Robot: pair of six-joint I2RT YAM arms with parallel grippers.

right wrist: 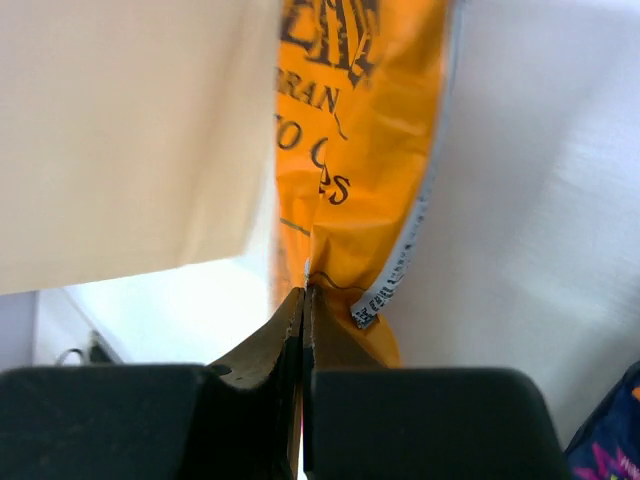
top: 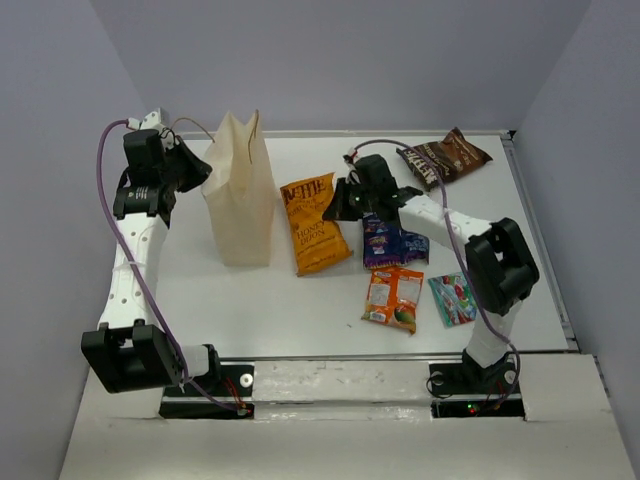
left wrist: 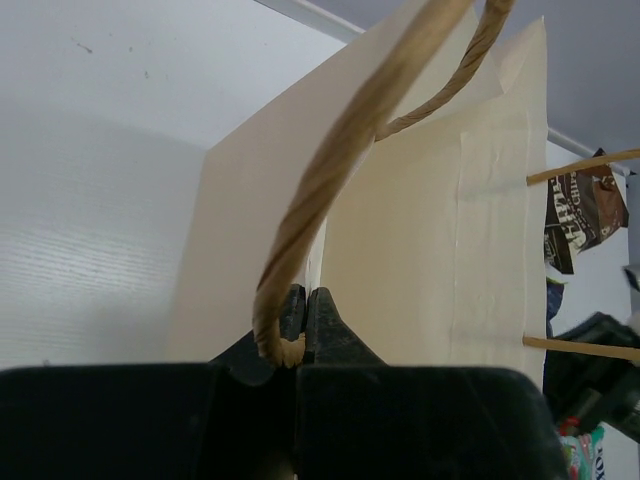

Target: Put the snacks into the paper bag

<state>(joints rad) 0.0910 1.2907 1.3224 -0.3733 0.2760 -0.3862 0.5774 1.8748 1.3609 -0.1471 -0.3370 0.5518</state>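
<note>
Orange-yellow foil sits between the 2 fingers of the right claw (right wrist: 303,296), which are pressed flat together on the edge of the big chip bag (right wrist: 360,150), partway along 1 long side. The rest of the packet runs away ahead of the claw, and the paper bag (right wrist: 130,130) stands close on the claw's left. A chip bag like this is probably light and puffy with air, with a slick, crinkly skin and contents that crush easily. The flat side edge therefore looks like the sound place to hold, being stiff enough to pinch with nothing brittle under it. Held by 1 long side it will likely droop and swing, which matters for steering it over the rim. The left claw (left wrist: 305,305) is closed too, nipping the top edge of the paper bag at the foot of a twisted cord handle (left wrist: 330,170) that loops up over the claw. Thin paper of that kind should be stiff along its creases yet quick to buckle or tear, so a steady hold at the rim seems wiser than a pull. Behind the right claw the other 4 packets lie on the table (top: 250,300), all outside the paper bag: dark blue bag (top: 392,243), brown bag (top: 447,157), small orange packet (top: 394,298) and teal packet (top: 453,298).
</note>
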